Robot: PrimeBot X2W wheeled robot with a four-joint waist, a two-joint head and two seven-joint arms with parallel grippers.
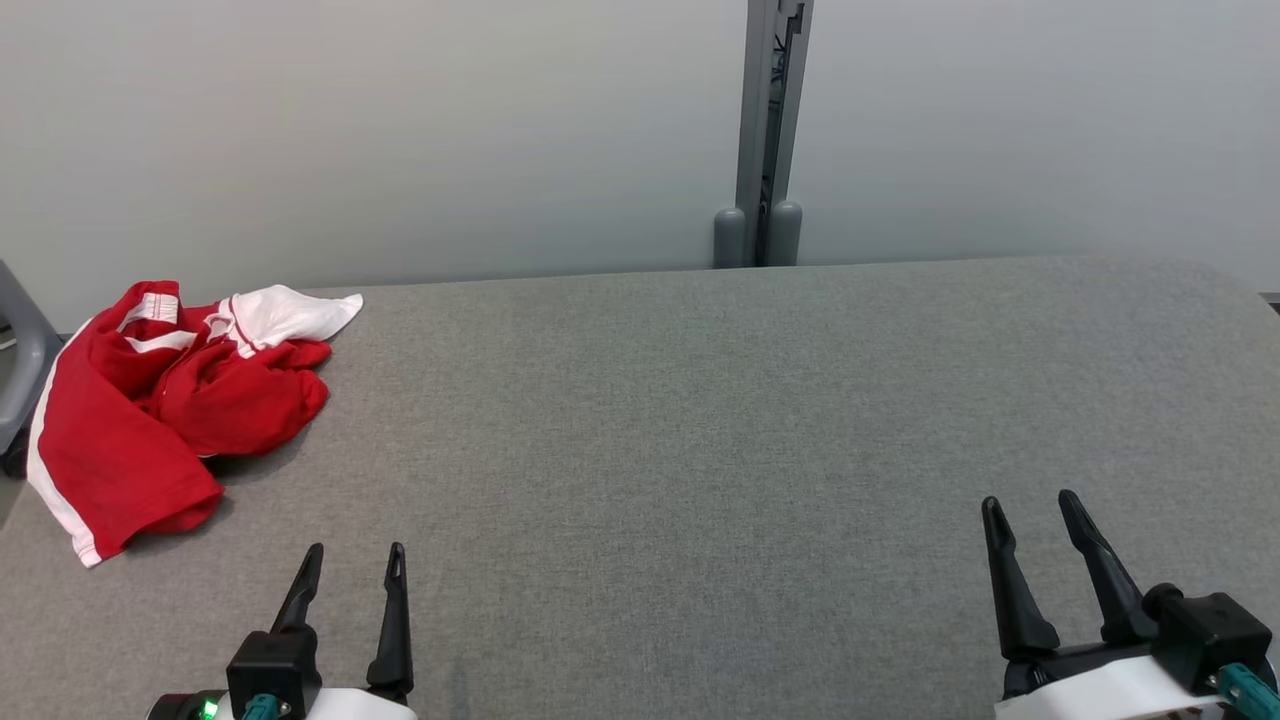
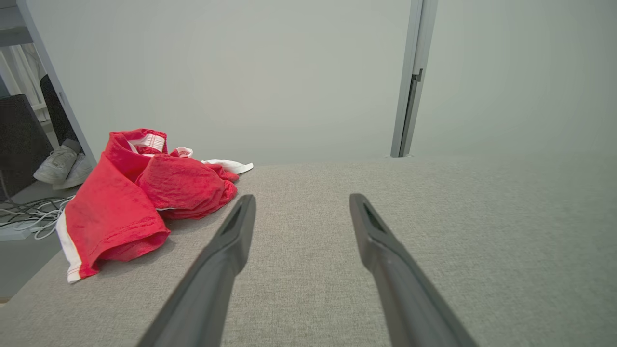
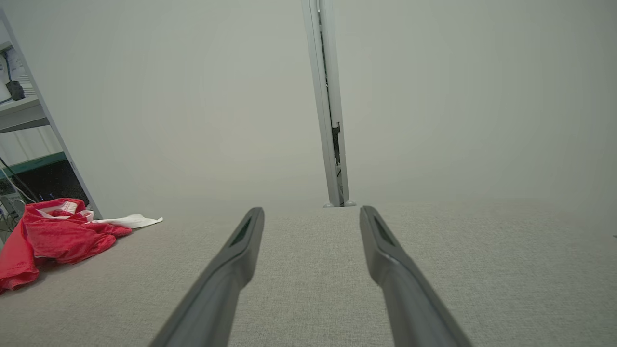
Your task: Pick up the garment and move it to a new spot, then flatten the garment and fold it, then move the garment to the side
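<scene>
The garment [image 1: 165, 400], red with white parts, lies crumpled at the far left of the table [image 1: 700, 420], close to its left edge. No step seems begun, so picking it up is the step in hand. The next move, I think, asks the left gripper [image 1: 356, 550], the nearer one, to reach forward and leftward and take a raised fold of cloth. Its fingers stand wide apart and hold nothing. The right gripper [image 1: 1029, 500], well apart from the garment, is also spread wide and empty.
</scene>
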